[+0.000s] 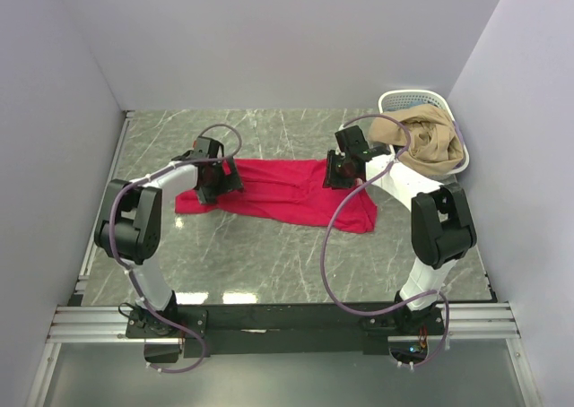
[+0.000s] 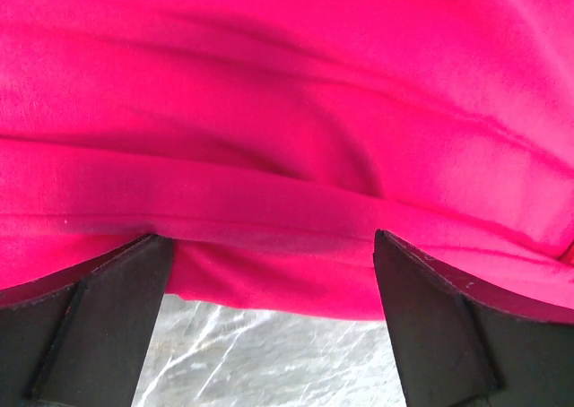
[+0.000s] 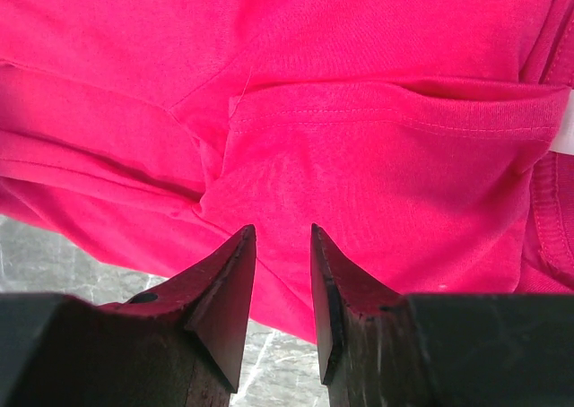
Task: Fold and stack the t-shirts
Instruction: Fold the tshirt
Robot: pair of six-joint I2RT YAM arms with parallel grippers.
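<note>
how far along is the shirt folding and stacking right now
Done: nothing stacked; the red t-shirt lies partly folded and rumpled on the table. In hand: the left gripper, wide open, and the right gripper, jaws narrowly parted, sit at its edges, neither clearly pinching. Remaining: finish folding it, then the tan garment in the basket.

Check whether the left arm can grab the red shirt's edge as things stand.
Probably yes: the left pincer stands wide open, and the red t-shirt has its folded edge lying between the fingers, with nothing else blocking.
</note>
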